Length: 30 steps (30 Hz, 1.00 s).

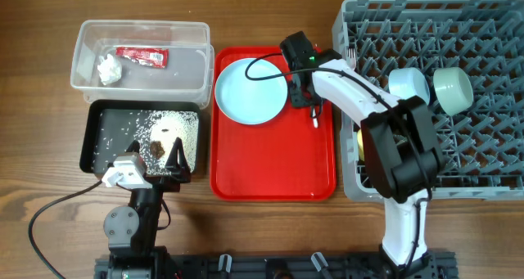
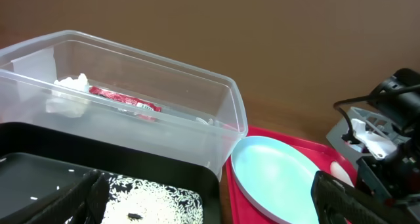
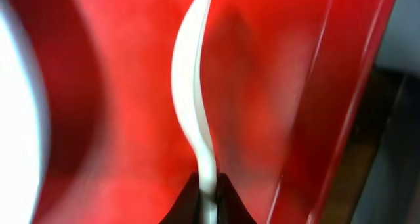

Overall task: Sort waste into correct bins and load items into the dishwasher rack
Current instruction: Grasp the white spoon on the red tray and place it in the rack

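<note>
The clear bin [image 1: 196, 42] holds the red wrapper [image 1: 142, 56] and white tissue [image 1: 108, 68]; both show in the left wrist view, wrapper [image 2: 125, 100] and tissue [image 2: 69, 86]. The black bin [image 1: 94, 140] holds rice [image 1: 168, 130] and brown bits [image 1: 155, 148]. My left gripper [image 1: 174, 170] is open and empty over its front edge [image 2: 210, 214]. The pale blue plate [image 1: 250, 91] lies on the red tray [image 1: 274, 164]. My right gripper [image 1: 310, 99] is shut on the white spoon's handle [image 3: 190, 86], low over the tray. The grey rack [image 1: 483, 148] holds the pale blue bowl [image 1: 409, 83] and mint bowl [image 1: 452, 89].
A white fork [image 1: 351, 56] stands at the rack's left edge. A yellow cup [image 1: 360, 144] peeks out beside my right arm. The red tray [image 3: 262, 86] sits between the bins and the rack. The plate [image 2: 282, 178] is right of my left gripper.
</note>
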{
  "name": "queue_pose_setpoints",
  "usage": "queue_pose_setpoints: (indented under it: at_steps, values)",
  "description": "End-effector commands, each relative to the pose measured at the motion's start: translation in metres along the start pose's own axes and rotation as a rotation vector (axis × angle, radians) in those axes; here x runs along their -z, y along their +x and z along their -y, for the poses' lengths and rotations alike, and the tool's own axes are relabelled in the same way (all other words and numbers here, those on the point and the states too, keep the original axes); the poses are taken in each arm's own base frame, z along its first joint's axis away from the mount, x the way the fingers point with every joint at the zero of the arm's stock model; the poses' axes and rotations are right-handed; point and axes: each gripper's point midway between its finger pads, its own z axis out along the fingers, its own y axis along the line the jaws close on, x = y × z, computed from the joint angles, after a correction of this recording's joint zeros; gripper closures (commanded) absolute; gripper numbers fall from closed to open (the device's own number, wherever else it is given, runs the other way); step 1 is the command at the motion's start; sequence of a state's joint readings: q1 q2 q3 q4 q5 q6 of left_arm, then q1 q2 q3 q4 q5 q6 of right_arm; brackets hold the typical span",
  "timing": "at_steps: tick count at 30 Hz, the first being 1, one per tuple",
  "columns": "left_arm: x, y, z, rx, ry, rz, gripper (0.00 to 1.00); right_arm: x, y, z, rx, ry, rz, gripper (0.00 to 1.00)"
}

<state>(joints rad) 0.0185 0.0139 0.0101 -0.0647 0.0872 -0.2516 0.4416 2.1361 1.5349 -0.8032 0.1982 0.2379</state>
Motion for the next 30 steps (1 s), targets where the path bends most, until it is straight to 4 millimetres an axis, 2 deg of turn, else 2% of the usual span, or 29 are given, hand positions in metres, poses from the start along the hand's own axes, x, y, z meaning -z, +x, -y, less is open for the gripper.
queue_pose_setpoints:
  at_steps: [1, 3, 5, 7, 9, 11, 15, 19, 21, 22, 23, 25, 26, 28, 29, 30]
  values:
    - [0.0, 0.002, 0.0, -0.009, 0.0, -0.003, 0.0, 0.068, -0.019, 0.002, -0.026, -0.073, 0.137, 0.96]
    - [0.0, 0.002, 0.0, -0.009, 0.0, -0.002, 0.0, 0.104, -0.028, 0.013, -0.049, -0.081, 0.221, 0.96]
    - [0.0, 0.002, 0.0, -0.009, 0.0, -0.002, 0.0, 0.131, -0.036, 0.032, -0.086, -0.06, 0.293, 0.96]
    - [0.0, 0.002, 0.0, -0.009, 0.0, -0.002, 0.0, 0.144, -0.038, 0.06, -0.144, -0.044, 0.321, 0.96]
    - [0.0, 0.002, 0.0, -0.009, 0.0, -0.002, 0.0, 0.142, -0.036, 0.079, -0.182, -0.027, 0.306, 0.96]
    - [0.0, 0.002, 0.0, -0.009, 0.0, -0.002, 0.0, 0.128, -0.03, 0.1, -0.222, -0.004, 0.259, 0.96]
    - [0.0, 0.002, 0.0, -0.009, 0.0, -0.003, 0.0, 0.094, -0.021, 0.113, -0.16, 0.048, 0.181, 0.96]
    - [0.0, 0.002, 0.0, -0.009, 0.0, -0.003, 0.0, 0.093, -0.022, 0.121, -0.168, 0.099, 0.187, 0.95]
    - [0.0, 0.002, 0.0, -0.009, 0.0, -0.003, 0.0, 0.095, -0.024, 0.125, -0.159, 0.121, 0.196, 0.87]
    - [0.0, 0.002, 0.0, -0.009, 0.0, -0.003, 0.0, 0.095, -0.024, 0.125, -0.141, 0.127, 0.197, 0.68]
    - [0.0, 0.002, 0.0, -0.009, 0.0, -0.003, 0.0, 0.095, -0.025, 0.125, -0.129, 0.127, 0.198, 0.55]
    - [0.0, 0.002, 0.0, -0.009, 0.0, -0.003, 0.0, 0.098, -0.024, 0.116, -0.119, 0.077, 0.197, 0.55]
    - [0.0, 0.002, 0.0, -0.009, 0.0, -0.003, 0.0, 0.103, -0.024, 0.102, -0.098, 0.015, 0.201, 0.57]
    - [0.0, 0.002, 0.0, -0.009, 0.0, -0.003, 0.0, 0.118, -0.025, 0.068, -0.057, -0.117, 0.226, 0.57]
    - [0.0, 0.002, 0.0, -0.009, 0.0, -0.003, 0.0, 0.127, -0.025, 0.045, -0.027, -0.206, 0.239, 0.57]
    - [0.0, 0.002, 0.0, -0.009, 0.0, -0.003, 0.0, 0.14, -0.023, 0.009, 0.003, -0.326, 0.247, 0.54]
